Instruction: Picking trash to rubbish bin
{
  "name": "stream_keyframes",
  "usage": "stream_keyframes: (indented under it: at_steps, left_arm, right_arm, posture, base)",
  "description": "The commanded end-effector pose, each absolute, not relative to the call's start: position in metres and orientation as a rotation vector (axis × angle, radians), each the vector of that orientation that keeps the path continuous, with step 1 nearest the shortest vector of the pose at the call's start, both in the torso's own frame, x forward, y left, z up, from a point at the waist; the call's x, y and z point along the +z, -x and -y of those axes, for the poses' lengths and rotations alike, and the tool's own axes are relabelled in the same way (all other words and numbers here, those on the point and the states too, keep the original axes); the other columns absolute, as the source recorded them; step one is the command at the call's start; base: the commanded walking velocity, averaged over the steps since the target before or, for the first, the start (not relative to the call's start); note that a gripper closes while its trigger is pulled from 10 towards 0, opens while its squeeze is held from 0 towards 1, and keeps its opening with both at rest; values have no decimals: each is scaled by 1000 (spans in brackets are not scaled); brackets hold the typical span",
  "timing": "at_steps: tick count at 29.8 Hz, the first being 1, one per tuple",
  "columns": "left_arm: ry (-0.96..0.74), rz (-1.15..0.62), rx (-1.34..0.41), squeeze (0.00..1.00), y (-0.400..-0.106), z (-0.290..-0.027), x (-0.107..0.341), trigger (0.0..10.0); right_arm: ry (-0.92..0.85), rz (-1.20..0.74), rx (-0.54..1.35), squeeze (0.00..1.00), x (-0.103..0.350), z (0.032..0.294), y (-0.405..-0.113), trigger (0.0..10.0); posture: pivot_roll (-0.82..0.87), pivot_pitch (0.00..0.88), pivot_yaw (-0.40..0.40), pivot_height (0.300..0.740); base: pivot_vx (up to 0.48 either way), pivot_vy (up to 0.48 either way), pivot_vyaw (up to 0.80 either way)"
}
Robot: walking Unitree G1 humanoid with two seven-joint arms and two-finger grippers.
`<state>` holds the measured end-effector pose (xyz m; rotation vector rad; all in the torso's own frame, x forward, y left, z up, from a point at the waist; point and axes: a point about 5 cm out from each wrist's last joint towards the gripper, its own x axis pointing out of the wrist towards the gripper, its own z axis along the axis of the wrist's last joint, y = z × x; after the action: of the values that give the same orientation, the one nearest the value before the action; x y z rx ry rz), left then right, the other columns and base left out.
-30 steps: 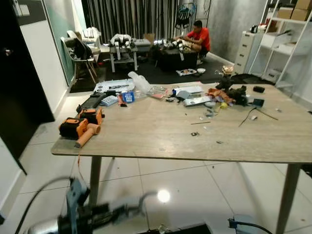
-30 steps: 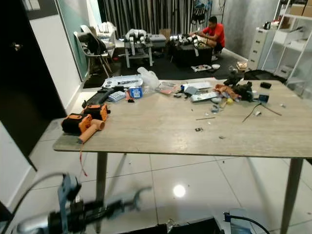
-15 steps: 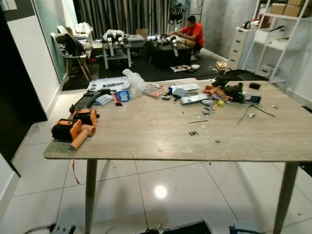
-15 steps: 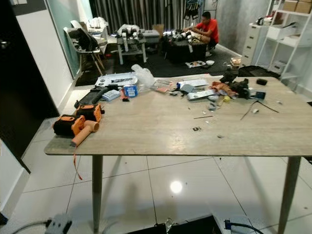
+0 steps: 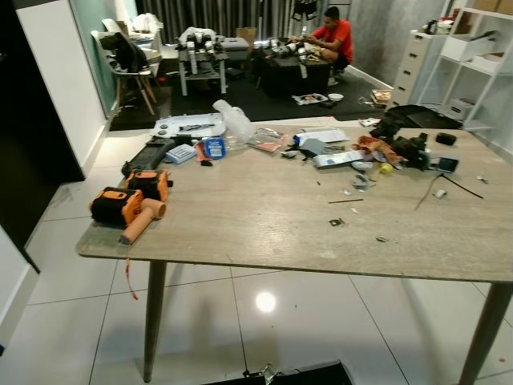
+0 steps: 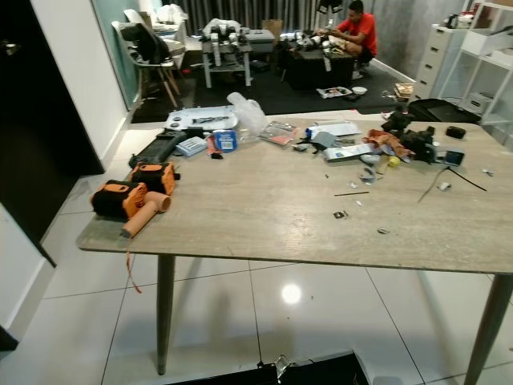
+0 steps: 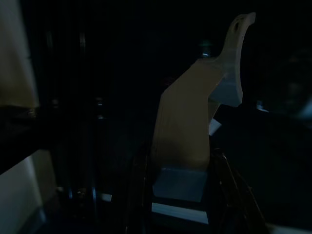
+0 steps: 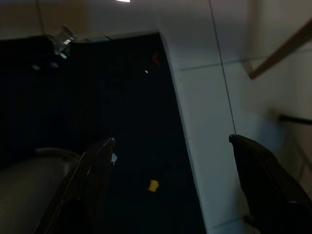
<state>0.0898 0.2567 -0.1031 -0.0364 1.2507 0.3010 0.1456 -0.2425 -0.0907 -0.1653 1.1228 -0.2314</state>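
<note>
While both arms hang low beside the body, I note the right gripper [image 8: 170, 185] with its two black fingers [image 8: 92, 180] held well apart over a dark surface and pale floor tile, nothing between them; the left gripper I can make out only as a dim shape in a very dark wrist view, and I cannot tell whether it is apart or together. I stand before the wooden table [image 5: 264, 233], on which the candidate trash lies along the far side: a crumpled clear plastic bag [image 5: 233, 119] near the far left, flat wrappers [image 5: 267, 141] just beside it, and small scraps [image 5: 337, 222] scattered toward the middle; I see no rubbish bin. I judge the plastic bag light, soft and slippery, likely to collapse and slide under a pinch; I would take it at a bunched fold near its top rather than across a smooth face. I judge the wrappers thin and lying flat, hard to lift off the surface; an edge or raised corner is the place to hold. An orange and black power tool [image 5: 128, 205] rests near the left corner; I class it as not trash.
</note>
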Motion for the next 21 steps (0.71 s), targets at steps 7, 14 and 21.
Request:
stream_keyframes:
  at_steps: [7, 14, 21]
  left_arm:
    - [-23, -1234, 312, 0, -97, -251, -103, 10000]
    - [-85, -1214, 275, 0, -110, -251, -100, 10000]
    - [-114, -1218, 241, 0, -114, -254, -98, 10000]
  right_arm:
    - [181, -1141, -199, 0, -92, 236, -147, 10000]
    - [194, -1146, -190, 0, -92, 234, -148, 10000]
    - [254, -1165, -174, 0, -94, 235, -144, 10000]
  posture:
    - [-95, 101, 23, 740]
    - [-103, 118, 28, 740]
    - [-102, 112, 33, 740]
  base:
    - [0, 0, -343]
    - [0, 0, -800]
    - [0, 0, -800]
